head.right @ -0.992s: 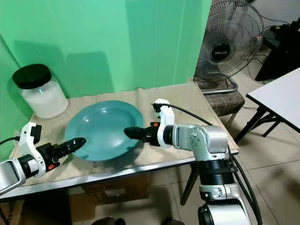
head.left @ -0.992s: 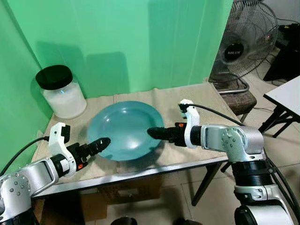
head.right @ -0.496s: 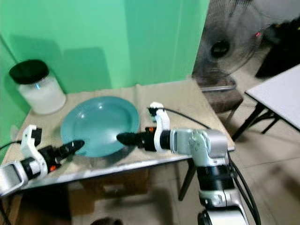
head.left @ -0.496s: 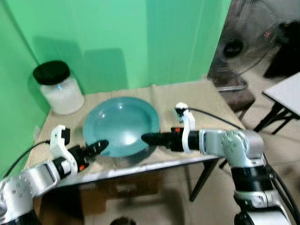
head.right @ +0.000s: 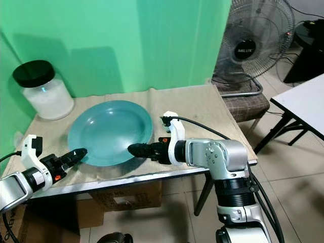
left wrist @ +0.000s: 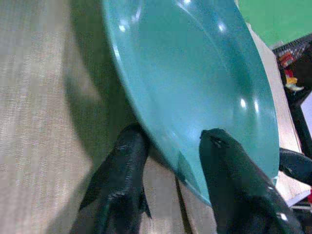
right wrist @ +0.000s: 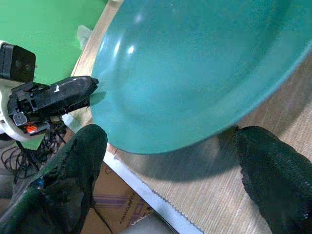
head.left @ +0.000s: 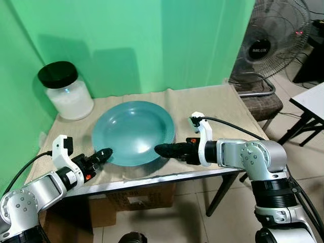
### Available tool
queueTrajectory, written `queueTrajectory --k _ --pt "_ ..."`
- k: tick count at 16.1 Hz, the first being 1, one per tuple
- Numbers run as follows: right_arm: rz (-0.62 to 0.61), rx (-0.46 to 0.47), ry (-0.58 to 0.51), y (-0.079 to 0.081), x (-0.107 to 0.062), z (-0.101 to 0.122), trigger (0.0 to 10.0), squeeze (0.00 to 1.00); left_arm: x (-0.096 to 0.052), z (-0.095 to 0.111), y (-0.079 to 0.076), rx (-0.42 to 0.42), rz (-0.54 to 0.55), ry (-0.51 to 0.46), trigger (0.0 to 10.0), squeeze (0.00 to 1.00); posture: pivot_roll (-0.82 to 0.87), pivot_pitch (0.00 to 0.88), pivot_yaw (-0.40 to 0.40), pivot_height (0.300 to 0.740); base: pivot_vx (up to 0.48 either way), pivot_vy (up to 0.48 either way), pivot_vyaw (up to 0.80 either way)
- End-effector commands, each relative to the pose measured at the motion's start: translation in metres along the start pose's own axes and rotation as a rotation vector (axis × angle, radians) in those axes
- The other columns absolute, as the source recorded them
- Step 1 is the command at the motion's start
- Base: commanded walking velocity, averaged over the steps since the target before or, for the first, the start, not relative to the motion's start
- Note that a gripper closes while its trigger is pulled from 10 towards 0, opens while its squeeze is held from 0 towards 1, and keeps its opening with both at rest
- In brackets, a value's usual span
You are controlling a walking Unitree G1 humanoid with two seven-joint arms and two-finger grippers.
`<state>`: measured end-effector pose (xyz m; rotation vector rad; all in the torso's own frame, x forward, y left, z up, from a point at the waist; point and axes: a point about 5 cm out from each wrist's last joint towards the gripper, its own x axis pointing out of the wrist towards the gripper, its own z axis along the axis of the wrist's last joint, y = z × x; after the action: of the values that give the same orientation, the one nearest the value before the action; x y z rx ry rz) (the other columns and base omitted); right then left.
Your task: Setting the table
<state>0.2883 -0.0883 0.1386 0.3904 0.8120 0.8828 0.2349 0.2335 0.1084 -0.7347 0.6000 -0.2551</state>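
Note:
A teal plate [head.left: 132, 132] lies on the beige cloth [head.left: 212, 109] of a small table. My left gripper [head.left: 103, 153] is at the plate's front left rim. In the left wrist view its fingers [left wrist: 124, 161] stand apart, one under the rim and one over the plate [left wrist: 195, 73]. My right gripper [head.left: 161, 150] is at the front right rim, low by the cloth. In the right wrist view its fingers [right wrist: 73, 170] are spread wide, with the plate [right wrist: 195, 63] just ahead of them and nothing gripped.
A glass jar [head.left: 66, 93] with a black lid stands at the table's back left, against the green wall. A floor fan [head.left: 273, 45] and a white table [head.left: 311, 98] are off to the right. A cardboard box [head.left: 136, 195] sits under the table.
The camera has shifted. The plate, blurred between both grippers a second ago, now shows sharply. The right gripper's tips have moved slightly toward the table's front edge.

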Motion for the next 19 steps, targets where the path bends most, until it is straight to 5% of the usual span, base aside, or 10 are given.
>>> queueTrajectory --k 1,14,18,19 --pt "0.016 -0.026 -0.01 0.004 -0.001 0.004 10.0 0.0 0.0 0.005 0.001 0.003 0.015 -0.021 0.0 0.0 0.02 0.0 0.059 0.74 0.0 0.0 0.0" --pt "-0.011 -0.042 -0.06 0.001 -0.017 0.008 10.0 0.0 0.011 0.0 -0.001 -0.002 -0.012 -0.108 0.0 0.0 0.0 0.0 0.06 0.74 0.0 0.0 0.0" --pt "-0.026 -0.119 -0.233 0.0 -0.036 0.022 10.0 0.0 0.011 0.004 -0.009 0.065 -0.053 -0.208 0.0 0.0 0.0 0.0 0.05 0.74 0.0 0.0 0.0" --pt "-0.03 -0.189 -0.361 0.003 -0.045 0.032 10.0 0.0 0.008 0.009 -0.015 0.101 -0.082 -0.26 0.0 0.0 0.0 0.0 0.051 0.74 0.0 0.0 0.0"
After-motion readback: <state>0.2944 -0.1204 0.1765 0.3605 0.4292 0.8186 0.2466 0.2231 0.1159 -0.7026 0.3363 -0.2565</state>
